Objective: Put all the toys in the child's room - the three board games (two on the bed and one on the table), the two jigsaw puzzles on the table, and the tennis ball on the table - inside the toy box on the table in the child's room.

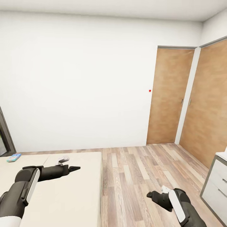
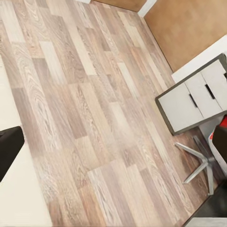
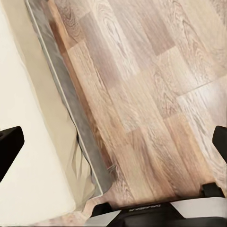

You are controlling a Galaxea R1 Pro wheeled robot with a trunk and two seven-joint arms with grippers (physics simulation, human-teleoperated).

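Bed [image 1: 78,189]: one small blue board game [image 1: 14,157], probably, at far left edge. Left gripper [image 1: 75,169] above bed, right gripper [image 1: 150,195] over wood floor [image 1: 135,176]; both jaws released, empty

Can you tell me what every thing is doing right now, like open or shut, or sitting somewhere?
Left tool: held over the bed, holding nothing; open or shut, cannot tell.
Right tool: over the floor, empty, open.
Board game: lying flat on the bed's far corner.
Bed: bare near the arm.
Doors: shut.
Drawers: shut.
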